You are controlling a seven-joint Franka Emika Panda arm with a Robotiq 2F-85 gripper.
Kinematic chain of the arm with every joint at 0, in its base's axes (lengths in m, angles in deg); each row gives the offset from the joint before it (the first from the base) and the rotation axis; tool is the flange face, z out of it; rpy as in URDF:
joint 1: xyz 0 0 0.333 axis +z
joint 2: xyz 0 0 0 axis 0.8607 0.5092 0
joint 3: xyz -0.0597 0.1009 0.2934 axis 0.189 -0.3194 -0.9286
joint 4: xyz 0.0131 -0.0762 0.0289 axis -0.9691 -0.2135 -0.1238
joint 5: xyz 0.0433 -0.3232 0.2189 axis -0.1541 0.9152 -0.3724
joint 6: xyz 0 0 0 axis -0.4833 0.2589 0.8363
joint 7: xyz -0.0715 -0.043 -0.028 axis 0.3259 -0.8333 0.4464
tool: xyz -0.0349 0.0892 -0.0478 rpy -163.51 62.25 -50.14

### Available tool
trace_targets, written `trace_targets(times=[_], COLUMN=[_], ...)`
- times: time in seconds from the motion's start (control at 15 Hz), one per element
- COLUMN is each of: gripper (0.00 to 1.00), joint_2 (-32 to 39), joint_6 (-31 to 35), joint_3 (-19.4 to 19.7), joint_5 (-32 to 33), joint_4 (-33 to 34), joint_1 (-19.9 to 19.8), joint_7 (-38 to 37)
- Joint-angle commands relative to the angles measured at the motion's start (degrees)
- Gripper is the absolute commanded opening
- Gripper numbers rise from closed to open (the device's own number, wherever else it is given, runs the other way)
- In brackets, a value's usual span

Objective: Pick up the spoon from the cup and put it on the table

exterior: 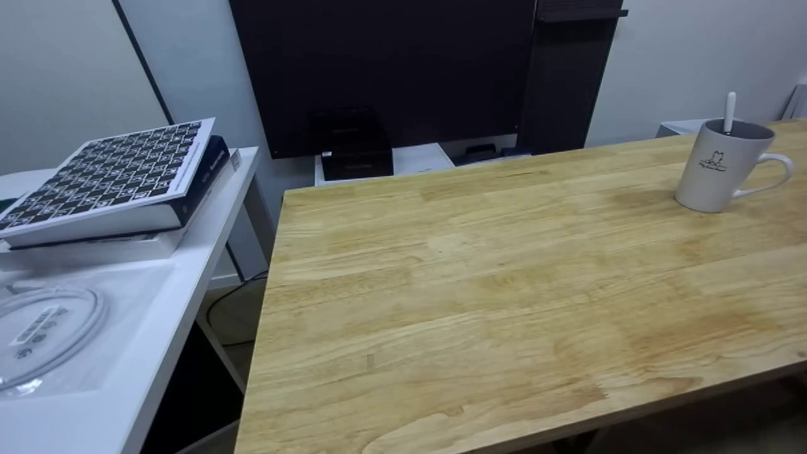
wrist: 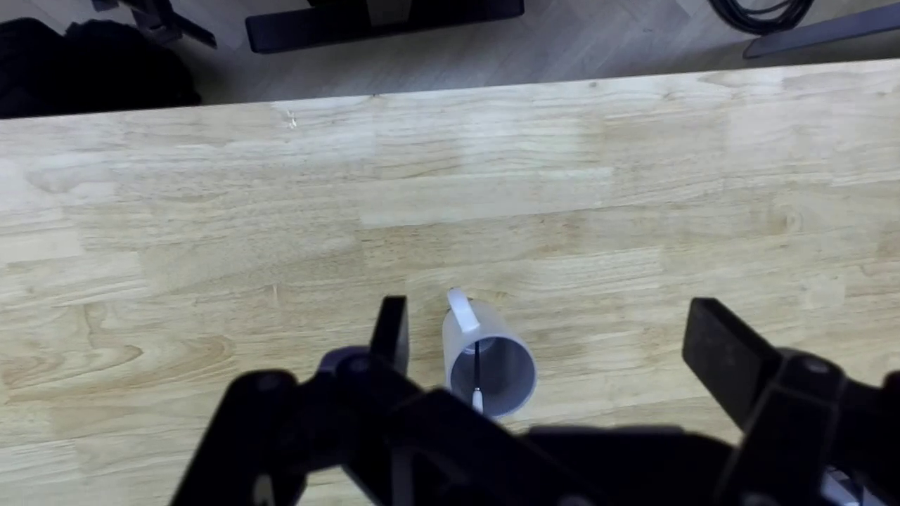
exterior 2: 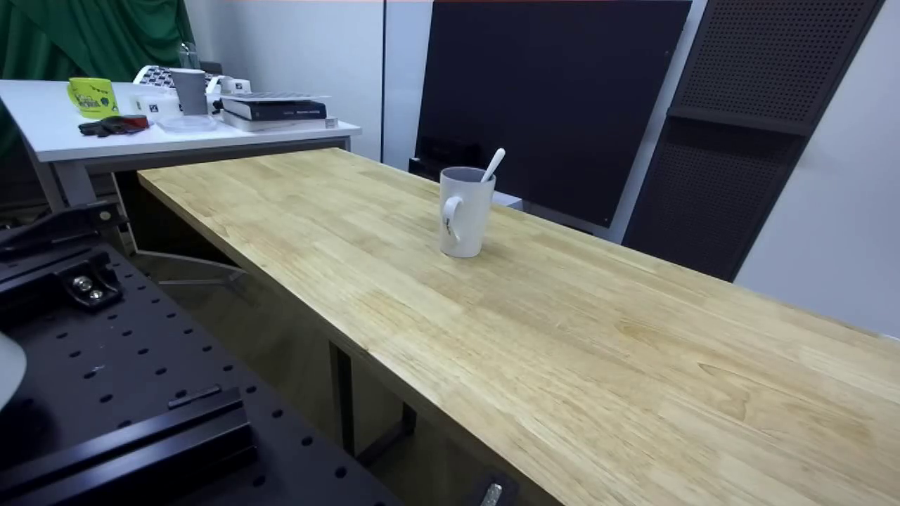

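In an exterior view, spoon (exterior 2: 493,166) leans in cup (exterior 2: 475,226), top tilting right, away from cup's handle (exterior 2: 450,205); in an exterior view, spoon's handle (exterior: 729,113) points nearly straight up. Cup upright on table (wrist: 211,211). Wrist view: long axis runs top to bottom of picture, dark part inside cup. Gripper (wrist: 552,329): fingers (wrist: 728,355) spread wide, cup showing between them.

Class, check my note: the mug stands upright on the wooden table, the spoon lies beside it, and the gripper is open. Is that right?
No: the spoon sticks up out of the mug rather than lying beside it, as both exterior views show. The mug does stand upright on the wooden table, and the gripper is open.
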Motion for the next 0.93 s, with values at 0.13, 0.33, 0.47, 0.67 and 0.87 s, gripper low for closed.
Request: trace_targets(times=[0.13,0.33,0.47,0.67,0.87], gripper=[1.0,1.0,1.0,1.0,1.0], joint_2=[21.25,31.53,37.44,44.99,50.44], joint_6=[-0.11,-0.95,-2.05,-3.14,-3.51], joint_3=[0.35,0.33,0.34,0.16,-0.25], joint_5=[-1.19,-1.93,-2.78,-3.99,-5.53], joint_4=[16.85,25.87,31.46,38.71,43.5], joint_1=[-1.13,-1.7,-2.06,-2.57,-2.97], joint_7=[-2.07,-3.78,-4.32,-5.29,-5.53])
